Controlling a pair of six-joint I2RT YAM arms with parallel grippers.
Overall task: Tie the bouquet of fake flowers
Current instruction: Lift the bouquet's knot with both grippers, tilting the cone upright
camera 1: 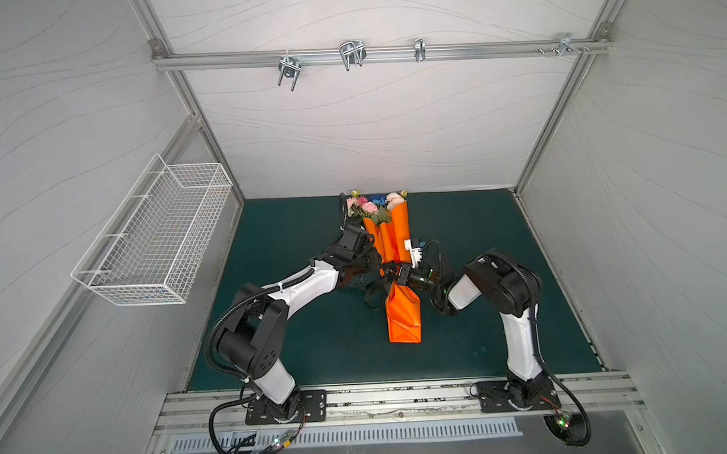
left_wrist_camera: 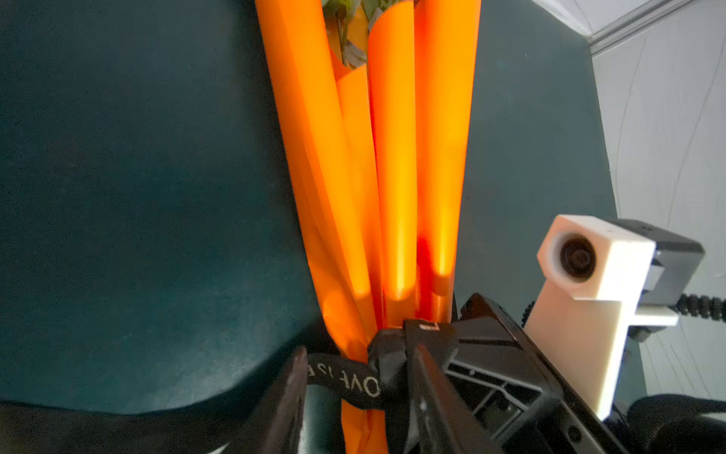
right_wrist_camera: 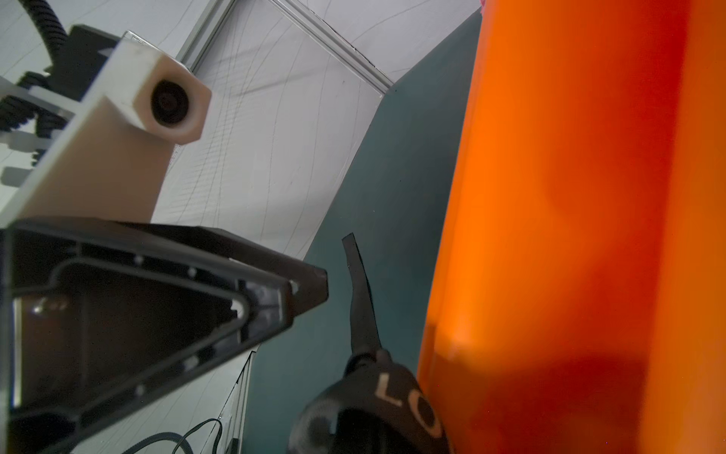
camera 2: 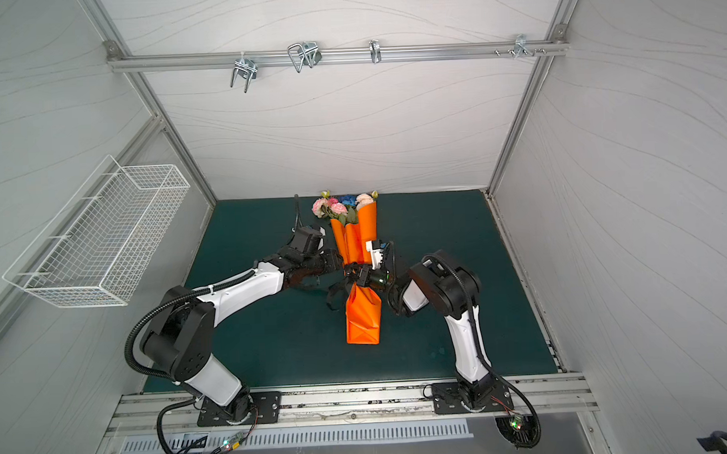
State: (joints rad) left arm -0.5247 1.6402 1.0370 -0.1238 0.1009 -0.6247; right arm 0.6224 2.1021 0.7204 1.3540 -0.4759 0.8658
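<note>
The bouquet of fake flowers lies on the green mat, its blossoms toward the back wall. Its stems are hidden inside an orange paper wrapper. A black printed ribbon cinches the wrapper's narrow waist, with loose ends trailing on the mat. My left gripper comes in from the left. Its jaws are open, apart on either side of the ribbon band and the waist. My right gripper comes in from the right, shut on the ribbon beside the wrapper.
A white wire basket hangs on the left wall. Metal hooks hang from the rail on the back wall. The green mat reaches the walls on three sides, and both arm bases stand at its front edge.
</note>
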